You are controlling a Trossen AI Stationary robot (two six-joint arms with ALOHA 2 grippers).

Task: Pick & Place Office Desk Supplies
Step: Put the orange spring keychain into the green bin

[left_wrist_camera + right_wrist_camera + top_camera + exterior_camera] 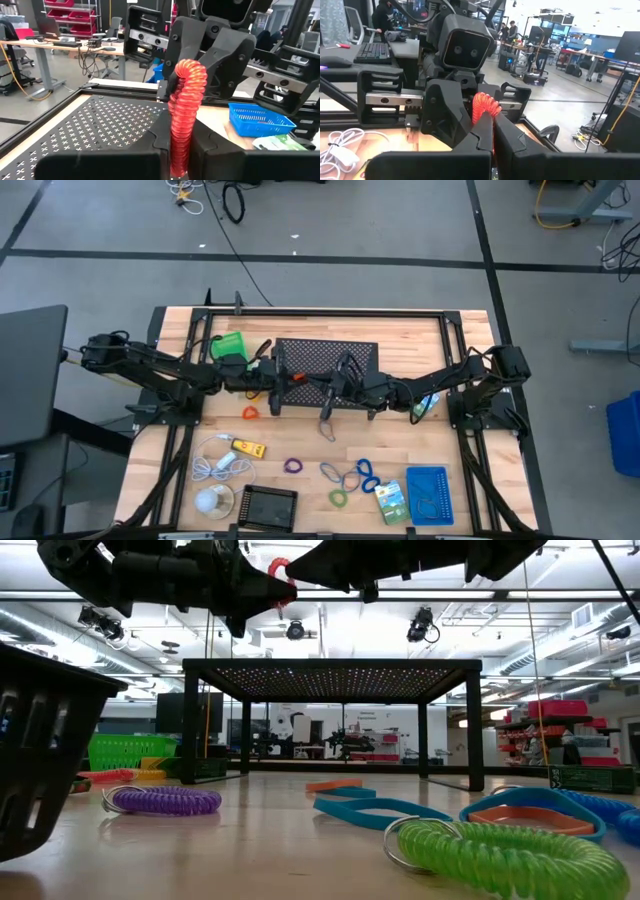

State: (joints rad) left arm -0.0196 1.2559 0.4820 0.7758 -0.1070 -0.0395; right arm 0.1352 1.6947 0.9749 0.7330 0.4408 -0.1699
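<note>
Both hands, left hand (pixel 181 150) and right hand (pixel 492 145), are clamped on one red coil loop (pixel 186 100) above the black mesh tray (pixel 325 358) (mid-handover); pulling apart now could stretch or fling it.

I see grey concrete floor (pixel 400 220) crossed by dark tape lines, black cables upper centre. Pale wooden tabletop (pixel 400 330) mid-frame. Low view: bright ceiling strip lights (pixel 560 640), red storage bins (pixel 560 710) on shelving at right.
</note>
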